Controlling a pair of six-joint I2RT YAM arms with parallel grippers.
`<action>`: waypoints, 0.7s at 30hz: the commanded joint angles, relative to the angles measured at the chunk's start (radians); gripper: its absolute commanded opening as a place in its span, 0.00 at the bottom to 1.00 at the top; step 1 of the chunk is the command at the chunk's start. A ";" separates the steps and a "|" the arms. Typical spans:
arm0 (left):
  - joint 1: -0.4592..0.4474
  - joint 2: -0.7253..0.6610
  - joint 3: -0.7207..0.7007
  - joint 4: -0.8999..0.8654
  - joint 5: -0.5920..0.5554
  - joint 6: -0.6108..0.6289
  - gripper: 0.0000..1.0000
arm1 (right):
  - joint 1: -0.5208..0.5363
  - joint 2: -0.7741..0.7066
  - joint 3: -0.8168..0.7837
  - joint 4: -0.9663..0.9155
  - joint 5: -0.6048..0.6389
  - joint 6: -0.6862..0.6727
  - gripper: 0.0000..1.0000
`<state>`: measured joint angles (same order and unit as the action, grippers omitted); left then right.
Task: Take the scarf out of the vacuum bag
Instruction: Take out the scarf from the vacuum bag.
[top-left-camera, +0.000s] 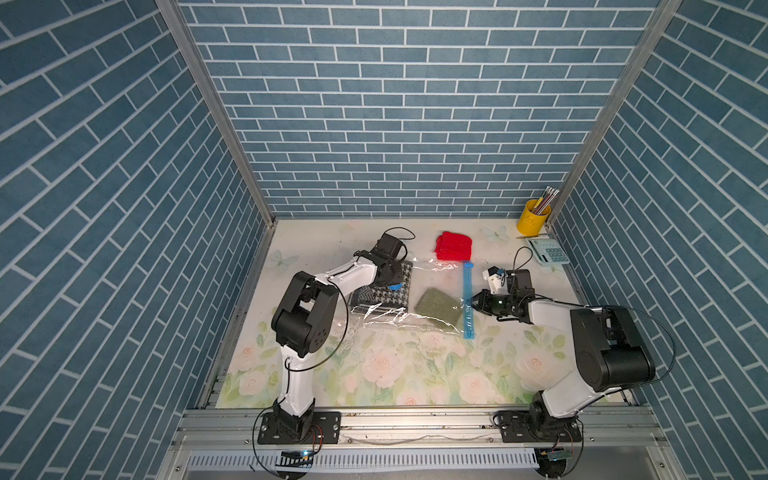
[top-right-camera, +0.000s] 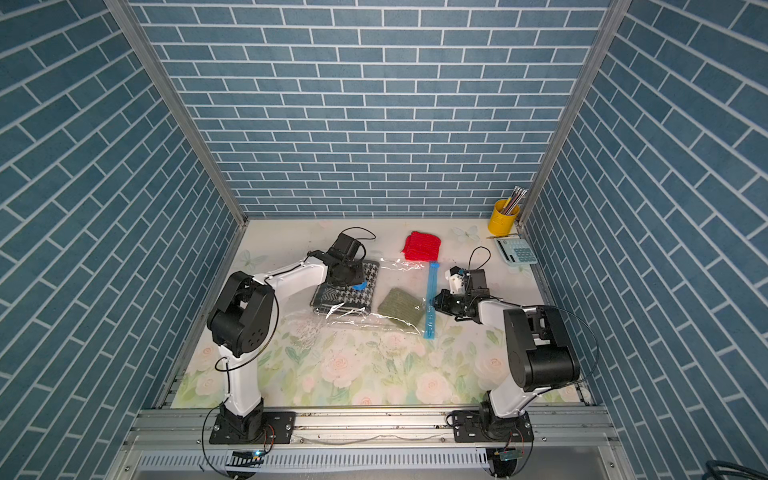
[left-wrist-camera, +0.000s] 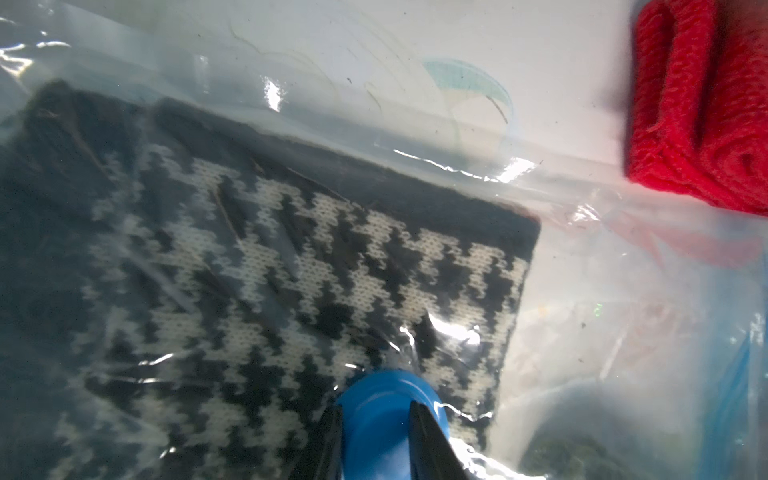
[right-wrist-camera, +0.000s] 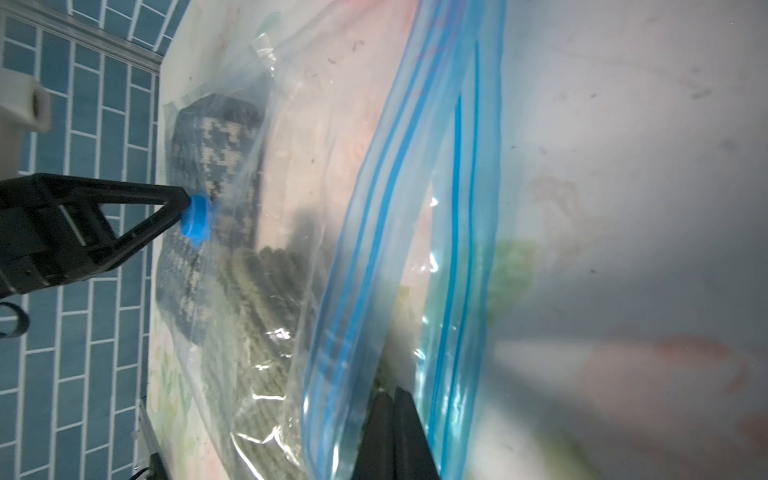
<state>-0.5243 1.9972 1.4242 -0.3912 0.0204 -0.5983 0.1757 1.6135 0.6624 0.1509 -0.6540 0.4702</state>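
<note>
A: Since knitwear is seen through the film, how much can be counted as done?

B: Little, it is judged. The large clear crinkly plastic vacuum bag (top-left-camera: 436, 277) is laid flat mid-table, its light-blue zip strip (top-left-camera: 468, 299) at its 3 o'clock edge. A folded black-and-white houndstooth knit scarf (left-wrist-camera: 291, 270) is seen inside at the 9 o'clock end, with a folded olive-green ribbed knit scarf (top-left-camera: 440, 309) beside it toward 3 o'clock. A folded red knit scarf (top-left-camera: 454, 246) is found outside, just past the bag's 12 o'clock edge.

A: And the grippers?

B: The round blue valve cap (left-wrist-camera: 384, 395) is clamped by the left gripper (left-wrist-camera: 374, 411), over the houndstooth scarf. The right gripper (right-wrist-camera: 392, 399) is closed tight at the zip strip; whether film is pinched cannot be told.

A: What is left?

B: A scarf is yet to be drawn out through the mouth.
</note>
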 joint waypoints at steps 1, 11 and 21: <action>-0.009 -0.016 -0.025 -0.044 0.005 0.000 0.31 | 0.002 0.019 -0.020 0.080 -0.100 0.054 0.00; -0.010 -0.014 -0.034 -0.043 -0.004 0.010 0.31 | 0.006 -0.006 -0.031 0.002 -0.117 0.063 0.37; -0.010 0.006 -0.018 -0.043 0.001 0.014 0.32 | 0.017 0.022 0.035 -0.129 -0.071 0.018 0.61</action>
<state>-0.5262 1.9934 1.4132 -0.3870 0.0200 -0.5934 0.1810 1.6199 0.6727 0.0681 -0.7311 0.5194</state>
